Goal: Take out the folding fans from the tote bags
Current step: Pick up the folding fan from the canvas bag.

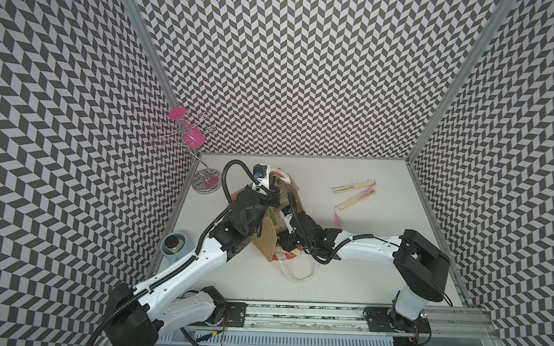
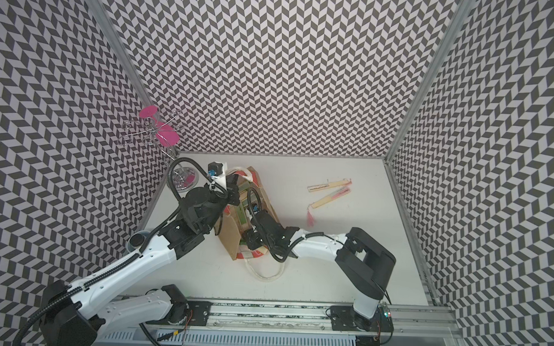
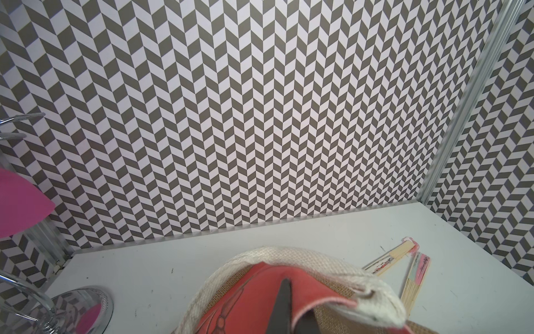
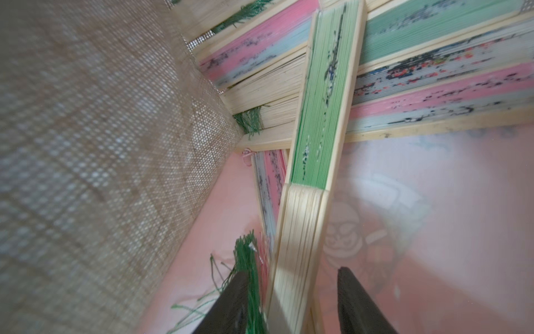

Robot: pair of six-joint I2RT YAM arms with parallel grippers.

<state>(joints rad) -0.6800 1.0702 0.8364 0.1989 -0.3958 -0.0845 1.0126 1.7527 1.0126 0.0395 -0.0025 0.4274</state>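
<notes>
The tan jute tote bag [image 1: 265,240] [image 2: 229,238] stands mid-table, mouth open. My left gripper [image 1: 273,192] [image 3: 286,292] is shut on its red-orange trim [image 3: 254,289] at the far rim, beside a white rope handle [image 3: 289,256]. My right gripper [image 4: 293,271] is down inside the bag and stands open. Its fingers straddle the bamboo end of a green folding fan [image 4: 318,115] with gaps on both sides; one finger brushes a green tassel [image 4: 245,254]. Several more fans [image 4: 433,95] lie crossed beneath. Two fans [image 1: 354,186] [image 1: 357,200] lie on the table at the right.
A chrome wire stand with pink discs [image 1: 205,177] stands at the back left corner. A grey-blue cup holding a jar [image 1: 175,244] sits by the left wall. The bag's near rope handle [image 1: 297,272] trails on the table. Patterned walls enclose three sides.
</notes>
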